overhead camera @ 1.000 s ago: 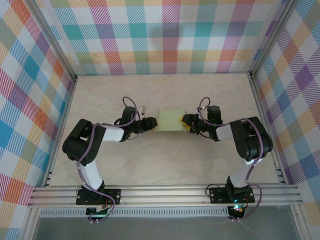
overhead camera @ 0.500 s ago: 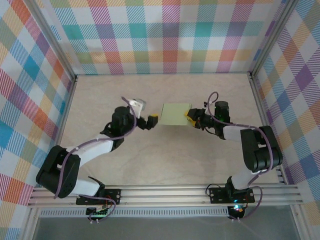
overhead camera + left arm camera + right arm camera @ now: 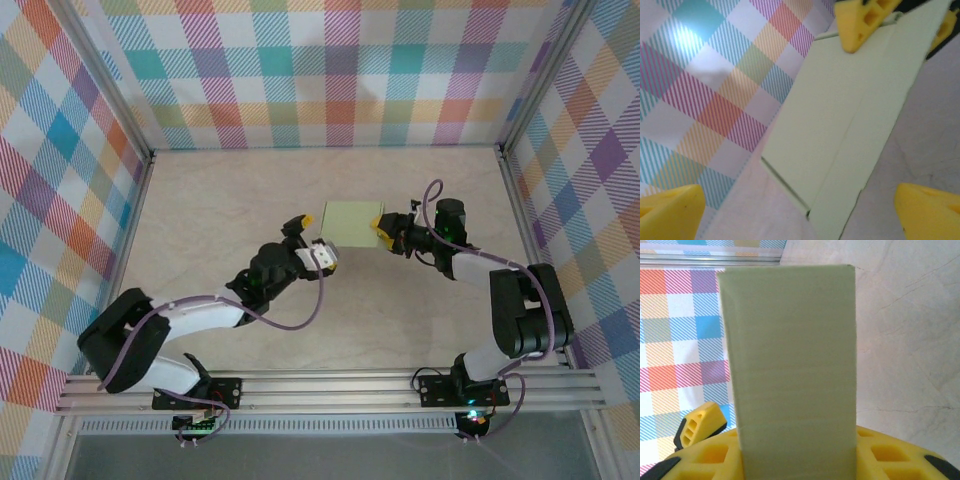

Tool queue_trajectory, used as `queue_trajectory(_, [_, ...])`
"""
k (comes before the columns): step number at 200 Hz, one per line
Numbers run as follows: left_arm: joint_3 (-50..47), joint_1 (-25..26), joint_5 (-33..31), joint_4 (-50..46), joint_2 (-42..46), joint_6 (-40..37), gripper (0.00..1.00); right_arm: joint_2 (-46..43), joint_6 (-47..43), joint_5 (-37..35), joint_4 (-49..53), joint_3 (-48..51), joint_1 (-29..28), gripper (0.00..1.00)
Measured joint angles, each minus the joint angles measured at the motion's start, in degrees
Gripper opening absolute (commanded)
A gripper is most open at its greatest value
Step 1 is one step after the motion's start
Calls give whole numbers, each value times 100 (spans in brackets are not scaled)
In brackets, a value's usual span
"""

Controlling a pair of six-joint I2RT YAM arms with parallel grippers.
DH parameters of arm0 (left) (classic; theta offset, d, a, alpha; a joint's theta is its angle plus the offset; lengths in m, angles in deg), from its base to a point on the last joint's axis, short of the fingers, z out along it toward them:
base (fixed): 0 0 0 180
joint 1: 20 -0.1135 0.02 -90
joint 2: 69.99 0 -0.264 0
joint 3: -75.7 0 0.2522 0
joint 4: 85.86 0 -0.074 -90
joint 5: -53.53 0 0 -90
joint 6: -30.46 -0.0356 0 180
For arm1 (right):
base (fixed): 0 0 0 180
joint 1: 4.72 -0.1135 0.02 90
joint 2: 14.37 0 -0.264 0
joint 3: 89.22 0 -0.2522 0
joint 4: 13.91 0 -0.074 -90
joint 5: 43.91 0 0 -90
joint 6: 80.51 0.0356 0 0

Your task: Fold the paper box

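No text, label, brand, number or sign could be read in any view; the pale green faces of the paper box were seen unmarked.

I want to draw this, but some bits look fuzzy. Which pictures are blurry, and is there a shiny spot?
Left wrist view: a bright glare spot on the checked wall, and the yellow fingertips in the bottom corners are fuzzy. Right wrist view: the paper box is close up and a bit soft. Top external view: even light, sharp.
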Motion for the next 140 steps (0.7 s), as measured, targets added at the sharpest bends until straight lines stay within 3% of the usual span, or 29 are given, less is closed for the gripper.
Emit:
queue_trajectory(62, [-57,291,-892,1740,-1392,-1620,91,-221,269,116,-46,4,0,39])
queue_trajectory(90, [-39,302,-1224,2474,-1790,-2103,83,-385,284,142,-50,13,0,39])
queue_trajectory(140, [-11,319,-1399,2900,-1884,-2343,64,-393,313,181,-48,105,0,39])
